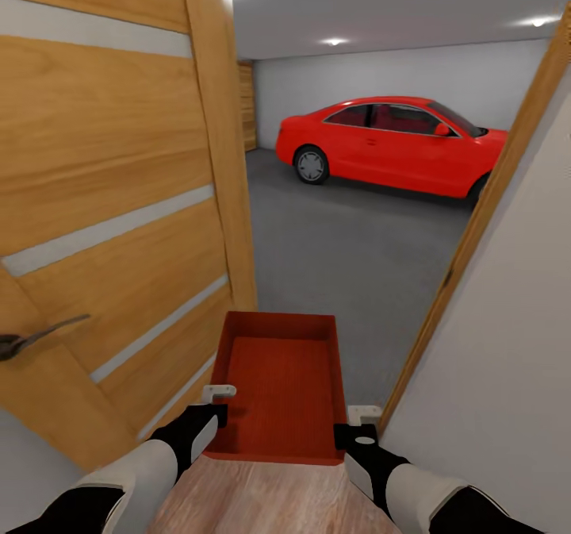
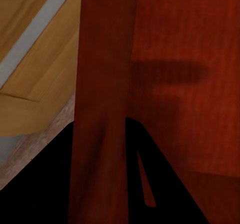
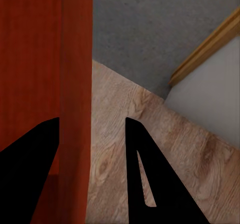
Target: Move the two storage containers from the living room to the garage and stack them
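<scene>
Spanning the lower centre of the head view, the orange-red storage container (image 1: 281, 387) is carried in a doorway, with the left gripper (image 1: 216, 404) at its left wall and the right gripper (image 1: 363, 423) at its right wall. Each wrist view shows a container wall (image 2: 102, 99) (image 3: 75, 84) standing between two dark fingers (image 2: 160, 184) (image 3: 145, 174), but only the left pair is clamped on its wall. An open wooden door (image 1: 111, 201) with glass slits fills the left of the frame, light wood-plank flooring (image 1: 270, 502) lies at the bottom, and beyond the threshold the grey garage floor (image 1: 349, 248) runs to a red car (image 1: 388, 145) at upper centre, before a white wall (image 1: 381, 70).
</scene>
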You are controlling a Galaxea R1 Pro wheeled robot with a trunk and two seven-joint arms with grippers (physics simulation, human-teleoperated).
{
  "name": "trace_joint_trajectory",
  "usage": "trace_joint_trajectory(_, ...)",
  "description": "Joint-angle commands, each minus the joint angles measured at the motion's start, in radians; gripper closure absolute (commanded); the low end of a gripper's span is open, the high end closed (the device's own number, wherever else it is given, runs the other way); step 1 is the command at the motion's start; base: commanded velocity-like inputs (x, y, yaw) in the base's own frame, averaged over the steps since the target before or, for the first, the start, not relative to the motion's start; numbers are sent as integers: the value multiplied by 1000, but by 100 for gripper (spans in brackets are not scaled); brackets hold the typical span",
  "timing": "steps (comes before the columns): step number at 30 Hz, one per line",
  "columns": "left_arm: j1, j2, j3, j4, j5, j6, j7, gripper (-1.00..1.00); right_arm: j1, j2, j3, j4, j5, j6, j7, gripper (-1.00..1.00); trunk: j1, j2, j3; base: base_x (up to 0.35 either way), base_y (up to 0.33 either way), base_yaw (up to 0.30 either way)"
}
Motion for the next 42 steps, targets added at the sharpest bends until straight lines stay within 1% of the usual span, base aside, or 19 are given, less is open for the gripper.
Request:
trace_joint_trajectory(1, 1, 0, -10, 2, 18, 6, 5, 100, -2, 1, -1, -12, 2, -7, -4, 100, 1, -2, -2, 13, 203, -200)
trace_joint_trajectory(7, 1, 0, -10, 2, 18, 6, 5, 100, -2, 1, -1, -12, 2, -7, -4, 100, 1, -2, 1, 3, 132, -240)
trace_joint_trajectory(23, 1, 0, -10, 1, 18, 5, 5, 100, -2, 1, -2, -12, 2, -7, -4, 100, 1, -2, 10, 1, 5, -247)
trace_joint_trajectory(38, 1, 0, -10, 1, 18, 4, 6, 100, -2, 1, -2, -12, 2, -7, -3, 100, 1, -2, 10, 180, 228, -18)
trace_joint_trajectory(42, 1, 0, -10, 1, 18, 3, 6, 100, -2, 1, -1, -12, 2, -6, -3, 100, 1, -2, 10, 90, 84, -66)
